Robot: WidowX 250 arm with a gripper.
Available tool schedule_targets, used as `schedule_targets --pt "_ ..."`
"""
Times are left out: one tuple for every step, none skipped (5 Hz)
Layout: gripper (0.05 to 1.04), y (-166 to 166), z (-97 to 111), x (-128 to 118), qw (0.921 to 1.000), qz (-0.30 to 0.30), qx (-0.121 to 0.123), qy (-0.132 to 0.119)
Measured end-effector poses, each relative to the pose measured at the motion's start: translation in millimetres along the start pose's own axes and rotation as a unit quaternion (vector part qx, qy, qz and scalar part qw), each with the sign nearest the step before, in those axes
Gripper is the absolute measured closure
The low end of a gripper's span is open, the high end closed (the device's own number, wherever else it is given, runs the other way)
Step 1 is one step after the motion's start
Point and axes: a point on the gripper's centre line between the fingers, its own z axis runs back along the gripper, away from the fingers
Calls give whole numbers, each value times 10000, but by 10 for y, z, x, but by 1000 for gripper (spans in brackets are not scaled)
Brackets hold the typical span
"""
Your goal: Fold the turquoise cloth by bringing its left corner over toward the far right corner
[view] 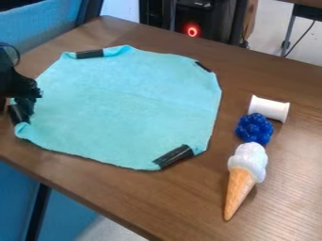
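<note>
Turquoise cloth (123,108) is lying spread on the brown worktop (283,188), its four cut-off-looking corners each carrying a black strip. The black gripper (30,100) is hanging at the view's left edge, over the cloth's left margin, so nearly all of the fabric is stretching away from it toward the view's right. The left strip (19,115) is sitting just below the gripper in the view, and it is the nearest of the four; the lower strip (173,156) is slanting well apart, down and to the right. Whether the gripper is clenching the fabric, touching it or hovering released, one cannot tell. The cloth is showing no clear long axis, being about as broad as it is deep. Beyond its right side, well apart from the gripper, a white spool (269,108), a blue berry cluster (254,128) and an ice-cream cone (245,172) are forming a row, the cone's tip pointing toward the view's bottom.
</note>
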Motion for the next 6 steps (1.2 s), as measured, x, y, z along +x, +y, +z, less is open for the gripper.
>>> schedule_targets --pt "698 -106 81 -12 9998 -11 -151 123" --pt "903 -233 198 75 9995 -19 -297 123" --pt "1006 -312 322 236 9991 185 -356 131" --pt "1025 -437 422 453 9980 454 -397 168" --pt "1027 -545 379 607 9955 792 -358 375" --pt "1027 -737 382 772 9923 1068 -396 486"
